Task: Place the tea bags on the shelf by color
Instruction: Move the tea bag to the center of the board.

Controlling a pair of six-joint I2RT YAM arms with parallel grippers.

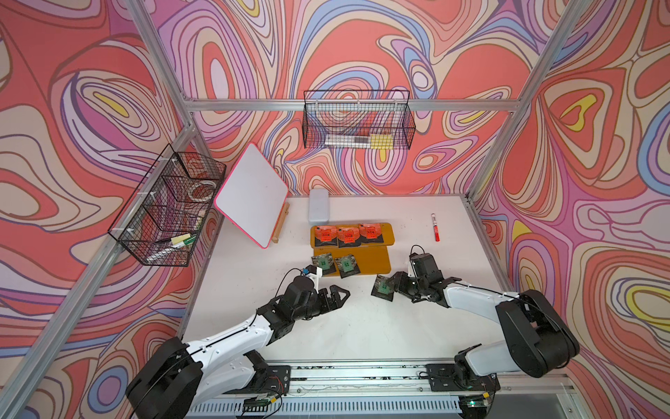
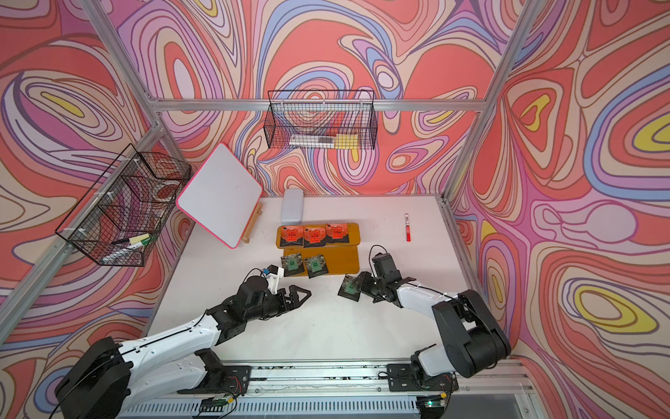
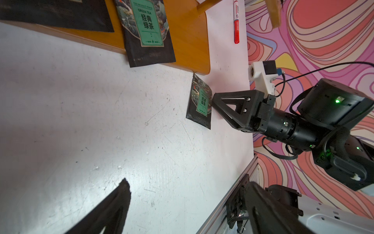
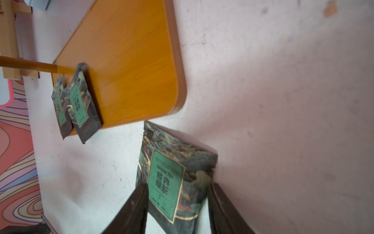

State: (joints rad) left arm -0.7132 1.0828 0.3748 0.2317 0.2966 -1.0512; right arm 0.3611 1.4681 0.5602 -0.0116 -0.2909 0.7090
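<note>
Hovering over scuffed white table (image 1: 362, 326), left end effector (image 1: 344, 294) gapes; right end effector (image 4: 178, 187) straddles sachet (image 1: 382, 288), grip unclear.

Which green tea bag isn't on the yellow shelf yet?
The tea bag at the right claw, clear of the shelf; the other two rest on it.

A red marker pen (image 1: 435, 227) lies on the white table (image 1: 362, 326); a pale box (image 1: 319, 205) sits near the back; a pink-edged white board (image 1: 252, 196) leans on a wooden stand (image 1: 282, 225); a back wire basket (image 1: 357, 121) and a left wire basket (image 1: 170, 206) hang on the walls.
</note>
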